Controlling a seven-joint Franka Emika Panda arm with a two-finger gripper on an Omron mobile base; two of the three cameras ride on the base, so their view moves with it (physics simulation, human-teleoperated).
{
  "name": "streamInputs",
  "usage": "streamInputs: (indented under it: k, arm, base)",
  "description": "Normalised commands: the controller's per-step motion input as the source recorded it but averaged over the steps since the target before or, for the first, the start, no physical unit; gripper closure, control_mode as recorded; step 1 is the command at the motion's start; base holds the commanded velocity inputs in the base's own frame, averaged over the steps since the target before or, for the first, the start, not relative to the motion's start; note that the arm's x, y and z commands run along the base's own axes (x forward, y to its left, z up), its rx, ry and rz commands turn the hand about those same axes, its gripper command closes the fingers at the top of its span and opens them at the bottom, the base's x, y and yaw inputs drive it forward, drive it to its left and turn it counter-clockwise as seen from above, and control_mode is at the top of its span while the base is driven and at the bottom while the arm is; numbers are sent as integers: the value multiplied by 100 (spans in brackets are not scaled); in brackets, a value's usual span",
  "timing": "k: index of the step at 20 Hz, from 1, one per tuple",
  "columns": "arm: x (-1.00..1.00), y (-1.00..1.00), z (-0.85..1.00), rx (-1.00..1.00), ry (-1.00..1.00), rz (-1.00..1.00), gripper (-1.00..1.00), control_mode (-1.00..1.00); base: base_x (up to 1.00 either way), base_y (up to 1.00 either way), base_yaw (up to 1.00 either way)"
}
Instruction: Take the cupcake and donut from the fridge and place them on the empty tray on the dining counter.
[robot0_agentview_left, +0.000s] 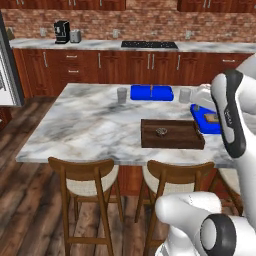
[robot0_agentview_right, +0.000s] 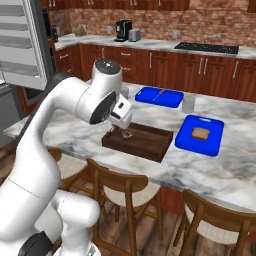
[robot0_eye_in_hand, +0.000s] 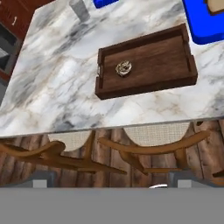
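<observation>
The tray (robot0_eye_in_hand: 148, 65) on the marble desk (robot0_agentview_left: 85, 125) already holds one small round item (robot0_eye_in_hand: 124, 68), probably the donut, so the cupcake seemingly remains to fetch; I cannot tell the gripper's state.

Two blue boards (robot0_agentview_right: 160, 96), toast (robot0_agentview_right: 200, 133), coffee machine (robot0_agentview_left: 61, 32), stools (robot0_agentview_left: 85, 182)
</observation>
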Motion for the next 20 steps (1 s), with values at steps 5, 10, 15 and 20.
streamInputs:
  k: [5, 10, 15, 20]
  arm:
    - [-100, 64, 12, -38, -17, -1, -100, -100]
    - [-100, 26, 66, -19, -3, 6, -100, -100]
    - [-100, 4, 93, -1, 0, 10, -100, -100]
    - [-96, 41, 31, 0, 0, 3, -100, -100]
  base:
    - [0, 0, 0]
    - [0, 0, 0]
    - [0, 0, 0]
    - [0, 0, 0]
